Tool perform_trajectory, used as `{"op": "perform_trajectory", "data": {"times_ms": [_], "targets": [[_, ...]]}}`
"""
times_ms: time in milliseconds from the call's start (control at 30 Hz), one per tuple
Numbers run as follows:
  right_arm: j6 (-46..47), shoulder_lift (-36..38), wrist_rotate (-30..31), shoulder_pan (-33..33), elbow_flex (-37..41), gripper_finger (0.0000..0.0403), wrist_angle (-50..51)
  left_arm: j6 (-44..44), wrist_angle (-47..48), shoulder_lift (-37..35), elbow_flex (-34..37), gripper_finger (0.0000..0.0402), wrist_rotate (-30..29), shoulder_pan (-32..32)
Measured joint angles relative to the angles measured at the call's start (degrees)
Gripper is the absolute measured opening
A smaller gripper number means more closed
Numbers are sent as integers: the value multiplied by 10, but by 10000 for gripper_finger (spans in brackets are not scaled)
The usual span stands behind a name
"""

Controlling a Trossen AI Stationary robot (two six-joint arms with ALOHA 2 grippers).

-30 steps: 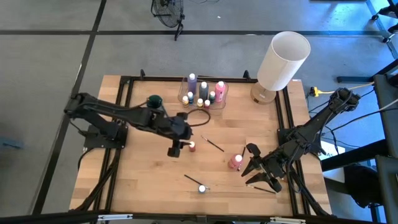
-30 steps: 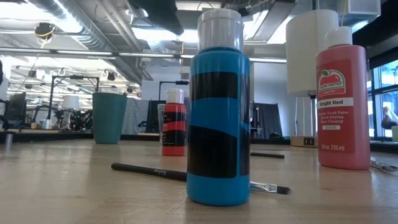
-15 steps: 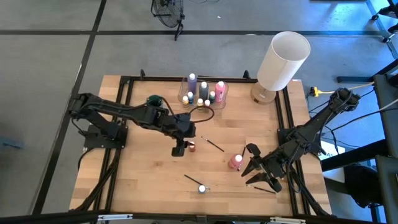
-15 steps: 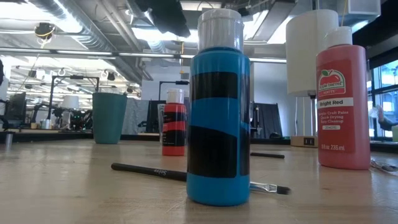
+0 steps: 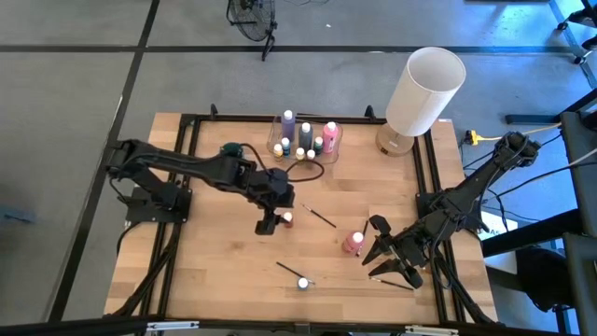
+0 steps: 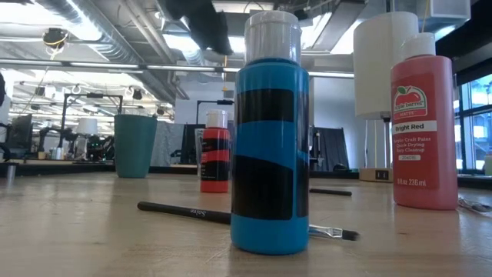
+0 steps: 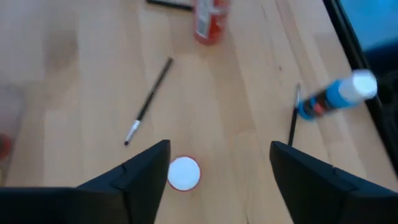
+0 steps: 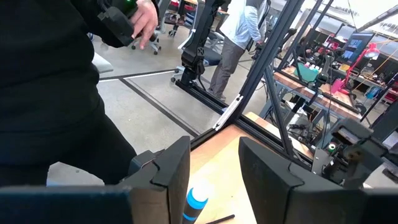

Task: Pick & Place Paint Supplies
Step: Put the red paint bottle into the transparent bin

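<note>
Red paint bottle (image 5: 288, 219) upright on the wooden table (image 5: 215, 271), just beside the left claw (image 5: 269, 224), fingers spread wide, gripping nothing. Right claw (image 5: 392, 265) part open, empty, near pink bottle (image 5: 353, 243).

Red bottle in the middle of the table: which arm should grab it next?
Left. The left gripper hangs open right beside the small red bottle, whose white cap shows between its fingers in the left wrist view. The right gripper waits near the table's right edge, closer to the pink bottle.
</note>
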State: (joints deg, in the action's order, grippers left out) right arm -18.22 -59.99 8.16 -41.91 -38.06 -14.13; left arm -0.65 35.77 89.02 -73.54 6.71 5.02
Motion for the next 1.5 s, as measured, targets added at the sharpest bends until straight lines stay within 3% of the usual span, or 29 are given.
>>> {"op": "perform_trajectory", "data": {"times_ms": [233, 700, 833, 1033, 1233, 1500], "targets": [[2, 0, 2, 0, 0, 140, 1, 80, -3, 39, 0, 296, 8, 5], [2, 0, 2, 0, 0, 140, 3, 39, -35, 69, 0, 297, 4, 5], [2, 0, 2, 0, 0, 140, 3, 29, -28, 71, 0, 297, -22, 5], [2, 0, 2, 1, 0, 140, 4, -54, -14, 71, 0, 297, -35, 5], [2, 0, 2, 1, 0, 140, 7, -57, 5, 71, 0, 297, -99, 6], [2, 0, 2, 1, 0, 140, 7, -29, 19, 73, 0, 297, -117, 9]]}}
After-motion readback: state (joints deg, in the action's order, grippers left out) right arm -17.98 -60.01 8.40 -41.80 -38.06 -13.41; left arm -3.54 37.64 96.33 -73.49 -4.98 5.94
